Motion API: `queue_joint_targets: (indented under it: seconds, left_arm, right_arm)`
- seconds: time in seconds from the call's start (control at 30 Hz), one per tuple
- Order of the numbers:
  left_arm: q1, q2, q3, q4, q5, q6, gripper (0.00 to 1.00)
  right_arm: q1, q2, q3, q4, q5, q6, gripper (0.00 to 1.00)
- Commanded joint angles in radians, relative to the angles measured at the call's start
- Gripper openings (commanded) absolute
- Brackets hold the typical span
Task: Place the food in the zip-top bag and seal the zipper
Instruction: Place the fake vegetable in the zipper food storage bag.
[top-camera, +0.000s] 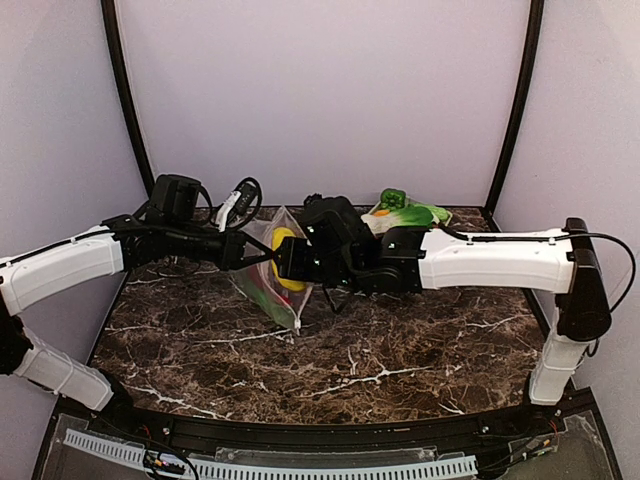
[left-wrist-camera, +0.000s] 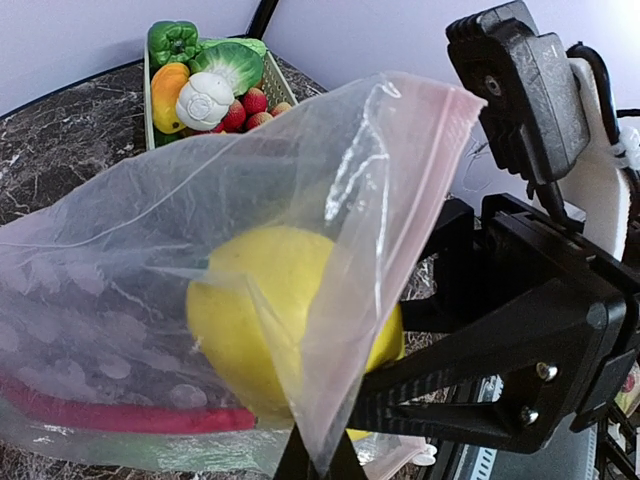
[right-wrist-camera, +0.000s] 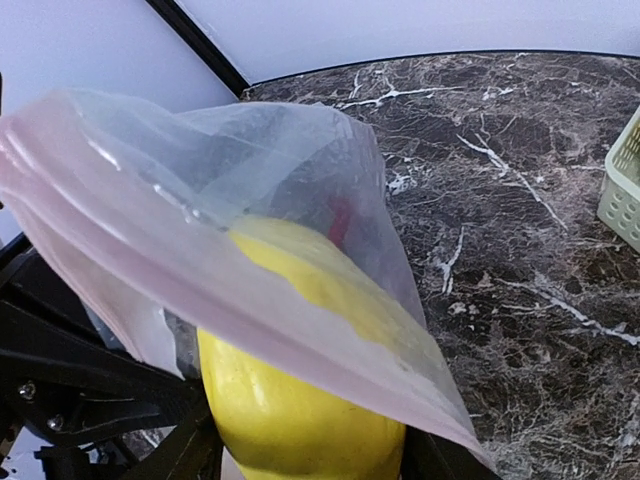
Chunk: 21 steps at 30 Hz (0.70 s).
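Observation:
The clear zip-top bag (top-camera: 262, 296) hangs open above the marble table. My left gripper (top-camera: 243, 251) is shut on the bag's mouth edge, pinching the film between its fingertips in the left wrist view (left-wrist-camera: 320, 462). My right gripper (top-camera: 287, 263) is shut on a large yellow food piece (right-wrist-camera: 300, 420), which sits partly inside the bag's mouth. The same piece shows through the film in the left wrist view (left-wrist-camera: 280, 330). The pink zipper strip (right-wrist-camera: 150, 260) drapes over the yellow piece. A red chili (left-wrist-camera: 130, 416) and something green lie at the bag's bottom.
The pale green lattice basket (top-camera: 437, 214) stands at the back right. It holds a green pepper (left-wrist-camera: 172, 40), bok choy (left-wrist-camera: 232, 62), a white piece, an orange piece and several red lychees. Its corner shows in the right wrist view (right-wrist-camera: 625, 180). Dark frame posts rise at the back corners.

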Motion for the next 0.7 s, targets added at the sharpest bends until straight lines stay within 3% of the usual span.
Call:
queue_joint_targets:
  seconds: [0.0,0.23,0.67]
  left_arm:
    - [0.005,0.007,-0.018,0.027,0.036,-0.01,0.01]
    - [0.006,-0.006,-0.018,0.025,0.022,-0.006,0.01]
    - [0.02,-0.014,-0.018,0.026,0.022,-0.013,0.01]
  right_arm:
    - [0.011,0.05,0.074,-0.026,0.029,-0.029,0.61]
    - [0.013,0.021,0.048,-0.009,0.042,-0.074,0.76]
    - [0.053,-0.146,-0.077,0.158,-0.026,-0.22,0.72]
